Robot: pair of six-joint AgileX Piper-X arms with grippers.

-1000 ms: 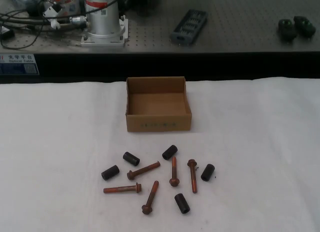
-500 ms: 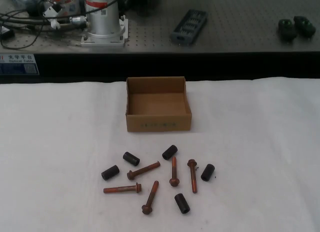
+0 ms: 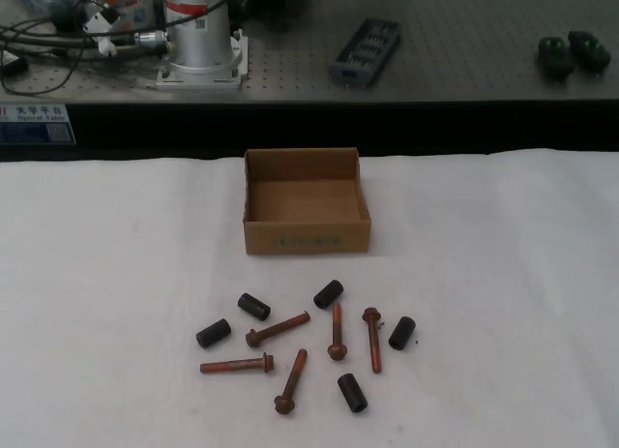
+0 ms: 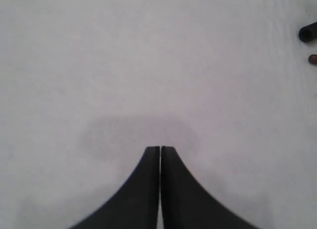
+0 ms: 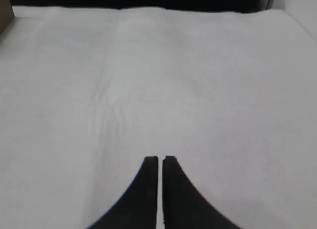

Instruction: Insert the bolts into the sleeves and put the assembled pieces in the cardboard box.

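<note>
1. Left gripper (image 4: 160, 151) hangs over the white cloth (image 4: 148, 66), fingers pressed together and holding nothing; a black sleeve (image 4: 307, 32) peeks in at the edge of its view
2. Right gripper (image 5: 161, 160) is much the same: fingers all but touching, nothing between them, bare cloth ahead
3. So the job looks to be at its very start, and both pairs of fingers must part before either can take a piece
4. Closest pickings in the high view are the nearest sleeve (image 3: 352, 393) and the nearest bolt (image 3: 290, 380) just beside it, a sensible first pair, one per arm
5. Best grip, by my reckoning: take the bolt near its head so the shank is free, hold the sleeve by its middle with the bore clear, and line them up before pushing
6. Careful now, the sleeves look ready to roll on the cloth, and the other bolts (image 3: 337, 332) lie close by
7. Beyond the scatter stands the cardboard box (image 3: 307, 240), open on top, with no assembled piece in it yet
8. Farther back there's a black edge, then a perforated metal table (image 3: 464, 42) carrying a silver post (image 3: 198, 32), cables (image 3: 48, 42) and a dark ribbed block (image 3: 365, 49)
</note>
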